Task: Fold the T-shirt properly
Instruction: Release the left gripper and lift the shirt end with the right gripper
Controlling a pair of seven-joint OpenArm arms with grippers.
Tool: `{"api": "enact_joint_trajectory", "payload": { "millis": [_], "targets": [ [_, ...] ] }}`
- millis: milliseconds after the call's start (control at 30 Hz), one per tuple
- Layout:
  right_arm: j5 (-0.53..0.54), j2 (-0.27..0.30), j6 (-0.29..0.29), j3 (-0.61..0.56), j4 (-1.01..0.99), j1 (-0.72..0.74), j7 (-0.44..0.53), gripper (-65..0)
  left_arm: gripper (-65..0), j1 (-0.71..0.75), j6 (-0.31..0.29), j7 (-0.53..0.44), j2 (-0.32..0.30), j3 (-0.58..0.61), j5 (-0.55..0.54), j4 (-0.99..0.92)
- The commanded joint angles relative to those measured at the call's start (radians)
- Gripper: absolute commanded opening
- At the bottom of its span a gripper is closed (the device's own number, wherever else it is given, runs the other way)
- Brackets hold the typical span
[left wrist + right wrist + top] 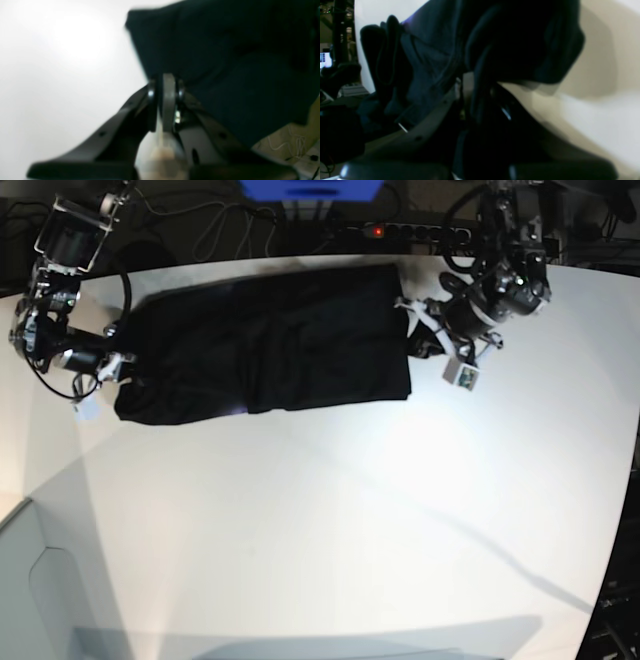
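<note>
Wide bare white table (330, 520) fills the lower frame. Above it, the T-shirt (270, 345) stretches across the upper middle. Right gripper (122, 366) at left, clamped on cloth; left gripper (412, 320) at right, pinched together at the hem.

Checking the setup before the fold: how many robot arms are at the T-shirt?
2. The right arm's end effector is at the T-shirt's left end in the base view; the left arm's end effector is at its right end.
</note>
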Motion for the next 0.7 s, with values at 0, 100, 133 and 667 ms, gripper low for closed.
{"api": "enact_joint_trajectory", "payload": {
  "millis": [0,100,133,667],
  "targets": [
    [0.021,0.019,0.006,0.006,0.018,0.012,0.007,-65.0,-61.1,0.005,-0.004,-0.017,-0.004,-0.016,-0.016,0.019],
    [0.021,0.019,0.006,0.006,0.018,0.014,0.008,-65.0,-61.1,0.025,-0.004,-0.017,-0.004,-0.053,-0.016,0.016],
    [0.021,0.019,0.006,0.006,0.018,0.023,0.008,-65.0,-61.1,0.036,-0.004,-0.017,-0.004,-0.067,-0.015,0.016],
    [0.019,0.011,0.006,-0.002,0.340,-0.009,0.008,-65.0,-61.1,0.079,-0.004,-0.048,-0.004,-0.103,-0.006,-0.116]
  ]
}}
